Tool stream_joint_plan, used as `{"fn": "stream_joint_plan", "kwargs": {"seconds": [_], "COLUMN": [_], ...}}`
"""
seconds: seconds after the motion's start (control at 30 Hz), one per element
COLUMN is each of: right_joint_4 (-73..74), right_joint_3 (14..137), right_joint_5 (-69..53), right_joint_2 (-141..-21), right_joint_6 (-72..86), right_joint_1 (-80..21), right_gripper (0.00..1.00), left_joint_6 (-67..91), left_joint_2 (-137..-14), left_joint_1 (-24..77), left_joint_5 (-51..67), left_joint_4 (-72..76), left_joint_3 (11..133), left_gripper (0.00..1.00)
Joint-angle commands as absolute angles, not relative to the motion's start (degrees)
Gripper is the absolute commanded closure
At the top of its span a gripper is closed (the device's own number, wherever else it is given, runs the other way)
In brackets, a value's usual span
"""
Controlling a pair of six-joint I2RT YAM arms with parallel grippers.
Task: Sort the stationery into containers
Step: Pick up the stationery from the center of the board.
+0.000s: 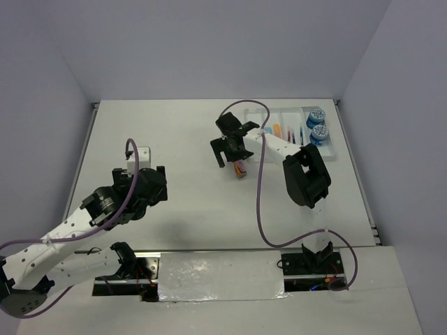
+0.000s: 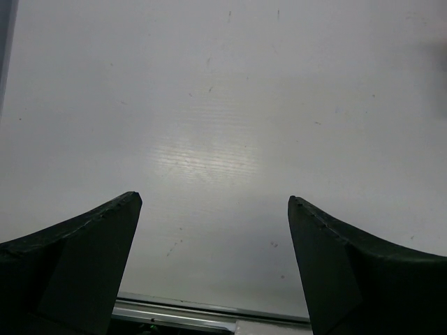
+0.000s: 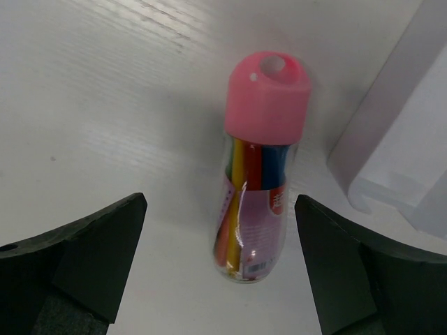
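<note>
Right gripper [image 3: 220, 199] is wide open and holds nothing, with its jaws either side of the pink-capped clear tube [image 3: 257, 188] of coloured pens, not touching it. The tube lies flat on the table [image 1: 174, 132], upper centre of the top view, near the left end of the tray [image 1: 334, 145]. I see two blue rolls [image 1: 316, 114] and pens [image 1: 290, 132] in the tray, upper right. Left gripper [image 2: 214, 197] is also wide open with nothing in it, over the table at left.

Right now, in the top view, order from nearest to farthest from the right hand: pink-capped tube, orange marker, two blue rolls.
1. Pink-capped tube, just beneath the right hand.
2. Orange marker, left part of the tray.
3. Two blue rolls, tray's right end; too close to rank apart.
</note>
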State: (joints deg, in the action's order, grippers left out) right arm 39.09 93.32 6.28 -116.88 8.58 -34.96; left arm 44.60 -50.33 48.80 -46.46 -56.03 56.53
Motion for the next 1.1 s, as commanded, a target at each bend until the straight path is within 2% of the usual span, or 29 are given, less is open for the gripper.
{"fn": "stream_joint_plan", "kwargs": {"seconds": [0.0,0.17,0.4,0.43,0.47,0.5,0.63,0.67,0.7,0.73,0.8,0.83,0.9,1.0,1.07], "right_joint_4": [39.99,39.29,38.76,38.50,37.80,37.62,35.87,34.47,33.58,32.27,26.30,23.93,19.61,25.64,32.76], "right_joint_3": [94.57,92.20,90.53,90.18,89.91,89.83,89.47,89.39,89.04,88.51,85.54,84.56,83.59,89.45,96.37], "right_joint_5": [10.81,9.94,9.14,8.62,7.66,7.12,-1.38,-4.28,-6.92,-12.51,-19.47,-26.82,-28.39,-11.82,-0.30], "right_joint_2": [-115.93,-117.24,-119.71,-119.71,-119.45,-119.18,-117.34,-116.72,-115.15,-113.83,-108.83,-106.89,-102.67,-103.09,-107.55], "right_joint_6": [10.46,10.46,11.60,11.60,11.51,11.51,10.03,9.93,10.02,10.11,10.89,12.20,14.58,12.59,10.47], "right_joint_1": [-34.54,-34.54,-34.54,-34.54,-34.72,-34.63,-34.45,-34.37,-34.10,-33.67,-32.70,-30.87,-28.14,-24.71,-23.21], "right_gripper": [0.06,0.07,0.17,0.24,0.37,0.44,0.62,0.72,0.96,1.00,0.99,0.98,0.97,0.95,0.94], "left_joint_6": [41.66,40.78,40.26,40.17,39.90,39.73,39.55,39.55,39.46,39.38,39.11,39.02,39.02,38.94,38.94], "left_joint_2": [-47.38,-46.58,-46.50,-46.49,-46.23,-46.14,-45.97,-45.88,-45.79,-45.62,-45.09,-44.91,-44.30,-43.68,-43.16], "left_joint_1": [48.08,48.16,48.08,48.08,48.08,48.08,48.08,48.16,48.08,48.16,48.16,48.16,48.25,48.16,48.25], "left_joint_5": [-45.09,-44.03,-43.42,-43.24,-43.07,-42.89,-42.63,-42.54,-42.45,-42.36,-42.10,-42.01,-41.84,-41.75,-41.75], "left_joint_4": [-52.82,-51.68,-51.33,-51.24,-51.15,-50.72,-50.63,-50.54,-50.54,-50.45,-50.27,-50.01,-49.92,-49.57,-49.57], "left_joint_3": [56.08,55.55,55.46,55.46,55.37,55.28,55.20,55.20,55.20,55.11,55.02,55.02,54.84,54.75,54.49], "left_gripper": [0.01,0.01,0.01,0.01,0.01,0.01,0.01,0.01,0.01,0.01,0.01,0.00,0.01,0.01,0.01]}}
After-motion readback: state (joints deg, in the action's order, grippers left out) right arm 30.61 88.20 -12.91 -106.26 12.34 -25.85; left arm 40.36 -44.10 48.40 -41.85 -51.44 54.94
